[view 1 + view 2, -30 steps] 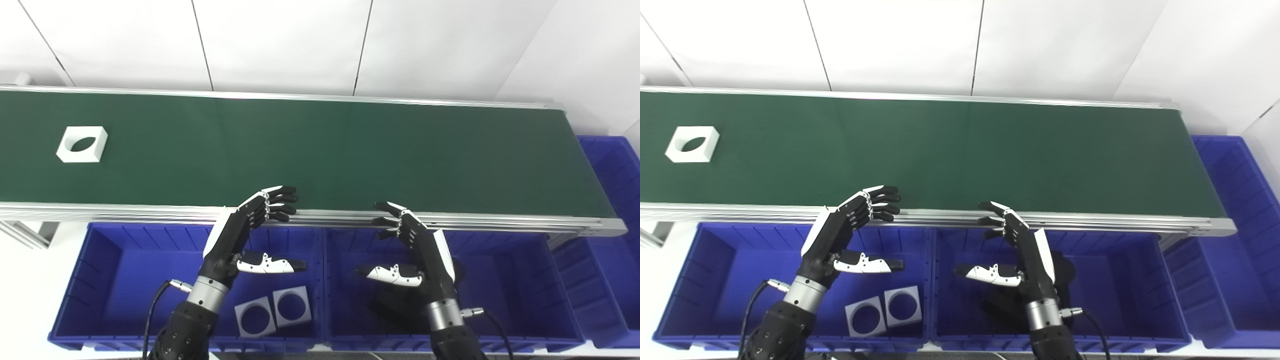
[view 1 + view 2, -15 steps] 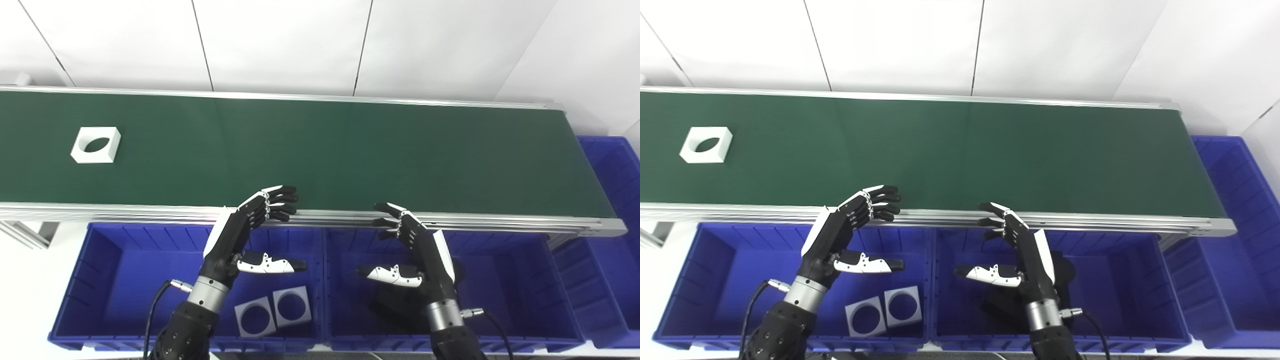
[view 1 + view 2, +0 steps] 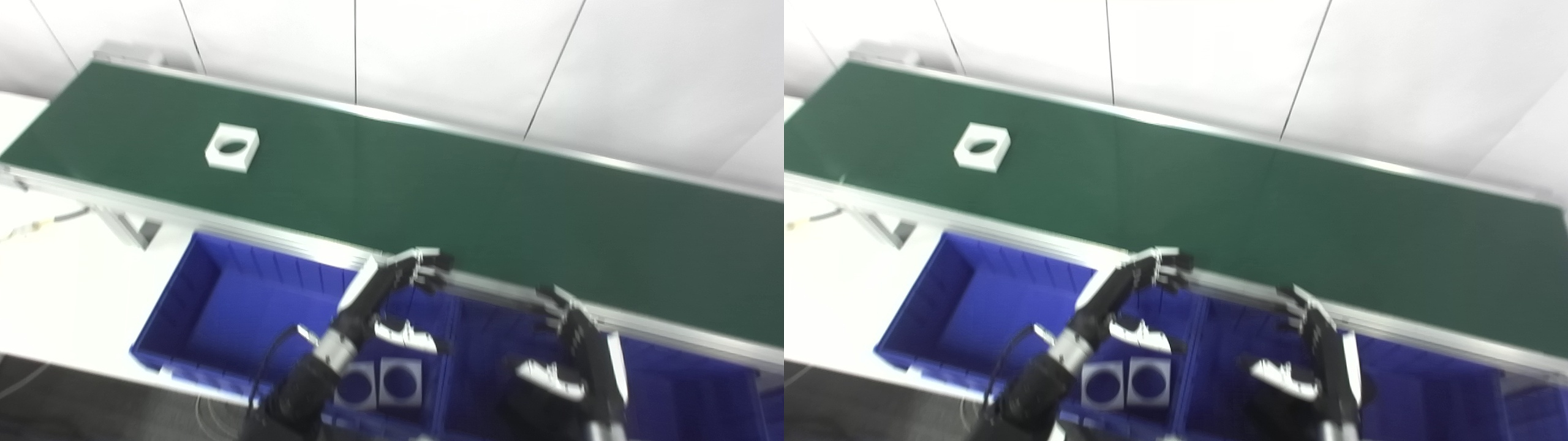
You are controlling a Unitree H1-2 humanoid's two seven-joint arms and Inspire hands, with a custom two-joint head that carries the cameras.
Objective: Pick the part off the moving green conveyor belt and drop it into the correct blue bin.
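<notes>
A white square part with a round hole (image 3: 232,147) lies on the green conveyor belt (image 3: 429,196) toward its left end; it also shows in the right eye view (image 3: 982,147). My left hand (image 3: 392,300) is open and empty, fingers over the belt's near rail above the left blue bin (image 3: 202,306). My right hand (image 3: 576,349) is open and empty above the middle blue bin (image 3: 484,343). Both hands are far right of the part. The picture is blurred.
Two white square parts with holes (image 3: 383,383) lie in the left bin. A dark object (image 3: 1274,410) lies in the middle bin under my right hand. The belt's metal rail (image 3: 245,226) runs between belt and bins. A white wall stands behind.
The camera has swung left and tilted, so the whole picture shifted. The white part has ridden further right along the belt. Both hands keep their open pose.
</notes>
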